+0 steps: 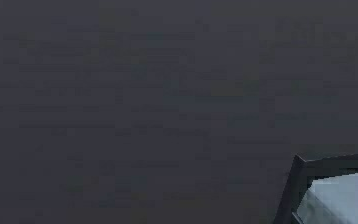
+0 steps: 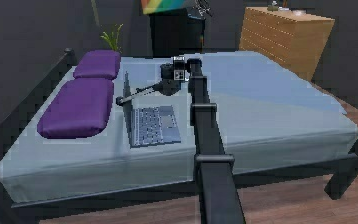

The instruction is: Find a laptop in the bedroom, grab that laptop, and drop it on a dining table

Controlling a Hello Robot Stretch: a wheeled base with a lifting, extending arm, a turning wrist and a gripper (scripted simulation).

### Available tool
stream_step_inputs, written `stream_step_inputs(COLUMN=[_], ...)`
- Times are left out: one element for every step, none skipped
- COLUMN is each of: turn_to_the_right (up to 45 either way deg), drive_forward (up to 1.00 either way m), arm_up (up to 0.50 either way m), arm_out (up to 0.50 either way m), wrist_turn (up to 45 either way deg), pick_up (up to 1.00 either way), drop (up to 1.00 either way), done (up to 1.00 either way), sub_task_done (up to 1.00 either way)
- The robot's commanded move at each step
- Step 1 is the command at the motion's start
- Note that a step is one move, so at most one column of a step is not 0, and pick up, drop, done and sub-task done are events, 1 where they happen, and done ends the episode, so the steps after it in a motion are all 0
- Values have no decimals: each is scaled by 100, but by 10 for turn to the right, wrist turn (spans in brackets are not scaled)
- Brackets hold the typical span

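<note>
Forward view: aimed ahead and somewhat down, seemingly close against a dark wall, catching a dark bed-frame corner and a sliver of pale mattress at lower right.

Arm side view: looking out sideways from the body and down across the bed, from near its long edge and above mattress height, along the arm. Laptop near mid-frame, purple pillows at left, wooden dresser beyond.

Shared between the two: the bed, at the forward view's lower right.
</note>
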Motion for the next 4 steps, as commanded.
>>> stream_step_inputs(turn_to_the_right=[0,0,0,0], drive_forward=[0,0,0,0], arm_up=[-30,0,10,28], arm_out=[0,0,0,0], wrist_turn=[0,0,0,0], pick_up=[0,100,0,0], drop=[0,0,0,0], done=[0,0,0,0], sub_task_done=[0,0,0,0])
